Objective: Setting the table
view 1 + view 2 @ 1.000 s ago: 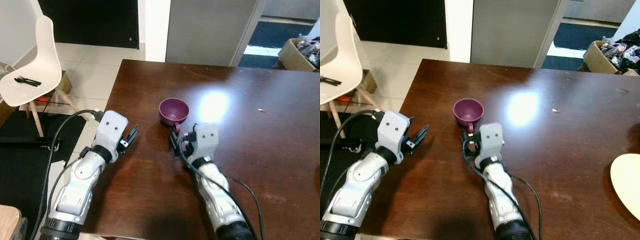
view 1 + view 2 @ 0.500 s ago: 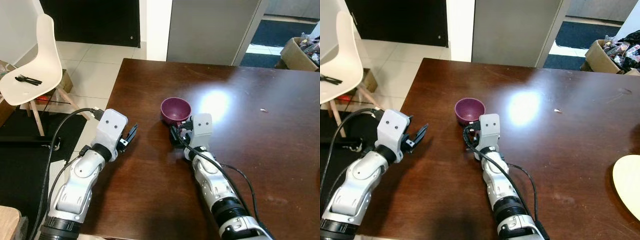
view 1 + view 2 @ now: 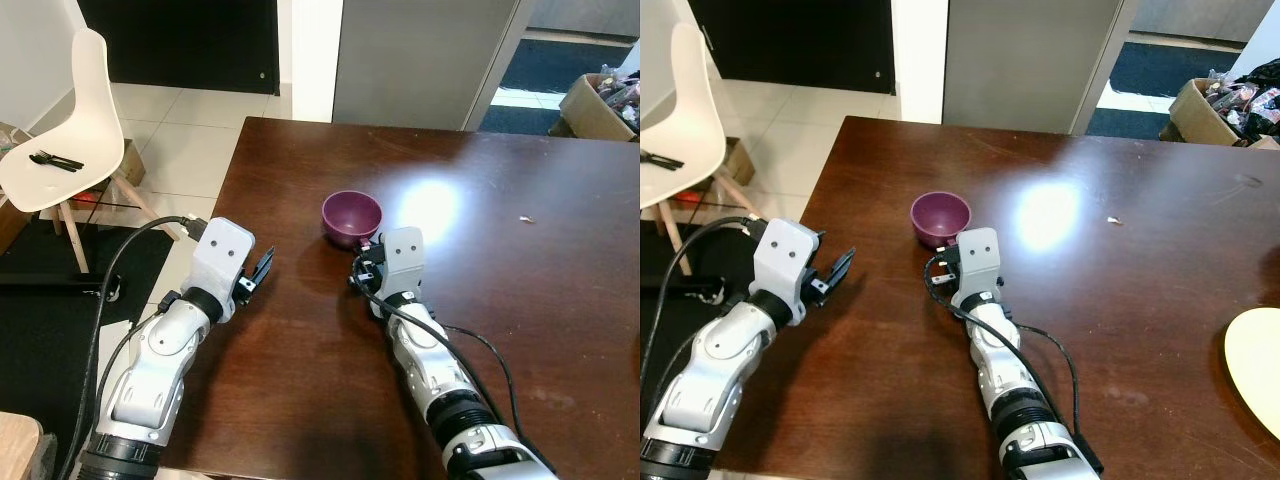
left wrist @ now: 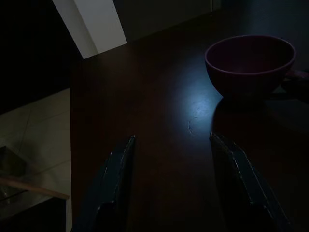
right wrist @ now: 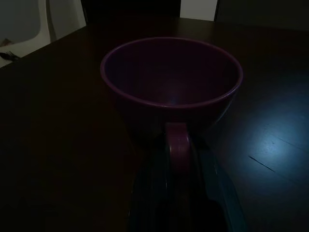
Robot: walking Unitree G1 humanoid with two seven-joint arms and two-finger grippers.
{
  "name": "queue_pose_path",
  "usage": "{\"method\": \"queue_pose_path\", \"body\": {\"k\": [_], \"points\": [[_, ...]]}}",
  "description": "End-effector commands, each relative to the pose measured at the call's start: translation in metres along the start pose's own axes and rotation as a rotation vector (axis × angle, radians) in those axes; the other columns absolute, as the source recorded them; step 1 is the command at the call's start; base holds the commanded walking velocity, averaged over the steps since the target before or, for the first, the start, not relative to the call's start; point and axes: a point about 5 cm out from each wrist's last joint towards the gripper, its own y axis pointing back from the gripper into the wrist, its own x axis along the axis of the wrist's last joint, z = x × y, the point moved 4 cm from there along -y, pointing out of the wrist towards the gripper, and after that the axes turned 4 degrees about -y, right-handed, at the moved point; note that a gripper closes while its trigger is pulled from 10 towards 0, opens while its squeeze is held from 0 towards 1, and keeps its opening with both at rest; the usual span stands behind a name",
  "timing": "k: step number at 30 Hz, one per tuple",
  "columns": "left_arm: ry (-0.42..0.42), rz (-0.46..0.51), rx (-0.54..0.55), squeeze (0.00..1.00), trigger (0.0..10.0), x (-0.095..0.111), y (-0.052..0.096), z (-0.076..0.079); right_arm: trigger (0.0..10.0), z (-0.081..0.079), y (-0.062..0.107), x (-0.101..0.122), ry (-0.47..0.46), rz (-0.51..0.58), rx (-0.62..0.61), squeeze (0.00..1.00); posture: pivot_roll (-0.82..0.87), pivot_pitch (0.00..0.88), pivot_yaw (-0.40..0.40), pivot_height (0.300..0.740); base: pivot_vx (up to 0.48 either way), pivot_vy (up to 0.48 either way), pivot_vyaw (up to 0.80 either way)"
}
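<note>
A purple cup stands upright on the dark brown table, with its handle turned toward me. My right gripper is at that handle. In the right wrist view the two black fingers press close on either side of the handle, shut on it. My left gripper rests low near the table's left edge, a short way left of the cup. Its fingers stand open with bare table between them, and the cup lies ahead of them.
A white chair with black cutlery on its seat stands on the tiled floor to the left. A cream plate lies at the table's right edge. A cardboard box sits at the far right.
My right gripper has reached forward from just short of the cup to its handle, and the arm has stretched out. The left arm has stayed put.
</note>
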Motion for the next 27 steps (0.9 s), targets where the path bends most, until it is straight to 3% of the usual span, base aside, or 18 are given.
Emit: {"method": "queue_pose_path", "body": {"k": [1,9,10,11,12,13,15,17,19,24,27], "points": [[0.004,-0.019,0.004,0.00,10.0,-0.004,0.003,0.001,0.0,-0.001,0.000,0.000,0.014,0.007,0.006,0.00,-0.04,0.038,0.068,0.740,0.000,0.000,0.00],[0.004,-0.024,0.001,0.00,10.0,-0.006,0.003,0.003,0.0,0.007,0.005,0.014,0.015,0.084,-0.025,0.00,-0.05,0.041,0.065,0.740,0.000,0.000,0.00],[0.005,-0.024,0.002,0.00,10.0,-0.006,0.003,0.003,0.9,0.008,0.008,0.020,0.016,0.113,-0.030,0.00,-0.05,0.041,0.065,0.740,0.000,0.000,0.00],[0.006,-0.025,0.003,0.00,10.0,-0.006,0.003,0.003,3.1,0.009,0.010,0.027,0.019,0.142,-0.033,0.00,-0.05,0.042,0.065,0.740,0.000,0.000,0.00],[0.006,-0.025,0.003,0.00,10.0,-0.006,0.003,0.003,3.1,0.009,0.010,0.027,0.019,0.142,-0.033,0.00,-0.05,0.042,0.065,0.740,0.000,0.000,0.00],[0.006,-0.025,0.004,0.00,10.0,-0.006,0.003,0.003,10.0,0.009,0.014,0.036,0.014,0.176,-0.034,0.00,-0.06,0.042,0.064,0.740,0.000,0.000,0.00],[0.006,-0.025,0.004,0.00,10.0,-0.006,0.003,0.003,10.0,0.009,0.014,0.036,0.014,0.176,-0.034,0.00,-0.06,0.042,0.064,0.740,0.000,0.000,0.00],[0.028,-0.031,0.017,0.00,10.0,-0.006,0.006,0.001,10.0,0.006,0.033,0.061,-0.006,0.268,-0.030,0.00,-0.07,0.046,0.064,0.740,0.000,0.000,0.00],[0.049,-0.035,0.032,0.00,10.0,-0.005,0.009,-0.001,10.0,0.003,0.046,0.072,-0.020,0.308,-0.028,0.00,-0.07,0.047,0.061,0.740,0.000,0.000,0.00],[0.070,-0.058,0.106,0.00,10.0,-0.009,0.021,-0.014,10.0,0.000,0.065,0.068,-0.095,0.286,-0.042,0.00,-0.08,0.052,0.054,0.740,0.000,0.000,0.00],[0.082,-0.080,0.149,0.00,10.0,-0.015,0.025,-0.019,10.0,0.005,0.068,0.058,-0.101,0.252,-0.060,0.00,-0.07,0.044,0.049,0.740,0.000,0.000,0.00]]}}
